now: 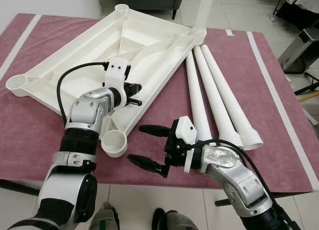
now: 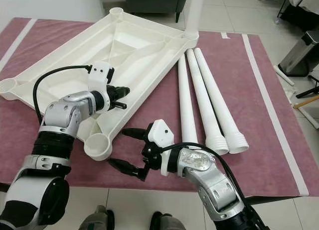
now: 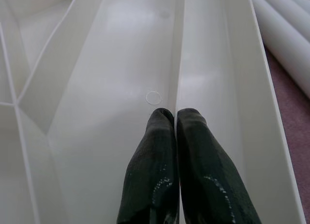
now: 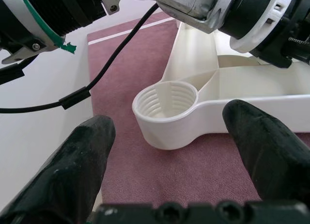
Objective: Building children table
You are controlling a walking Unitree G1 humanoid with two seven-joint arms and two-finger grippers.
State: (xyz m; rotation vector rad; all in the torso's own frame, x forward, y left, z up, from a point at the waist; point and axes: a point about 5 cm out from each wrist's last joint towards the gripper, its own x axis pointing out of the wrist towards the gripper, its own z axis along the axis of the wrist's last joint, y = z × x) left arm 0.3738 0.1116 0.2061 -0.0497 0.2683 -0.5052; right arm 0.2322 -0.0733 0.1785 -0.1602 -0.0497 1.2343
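1. Tabletop (image 1: 144,46) lies upside down on the maroon bench (image 1: 279,140), one leg (image 1: 203,11) already in its far socket and three loose legs (image 1: 214,98) just beside it.
2. Left gripper (image 1: 136,94), fingers pressed together on nothing, moves over an inner channel; pushing there could slide the tabletop.
3. Right gripper (image 1: 144,145) gapes wide near the threaded corner socket (image 1: 114,141), holding no leg; closing now could knock that corner off the bench edge.

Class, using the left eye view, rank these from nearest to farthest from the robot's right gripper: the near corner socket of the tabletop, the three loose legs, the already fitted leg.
1. Near corner socket, just left of the right gripper.
2. Loose legs, lying to the right.
3. Fitted leg, far corner.
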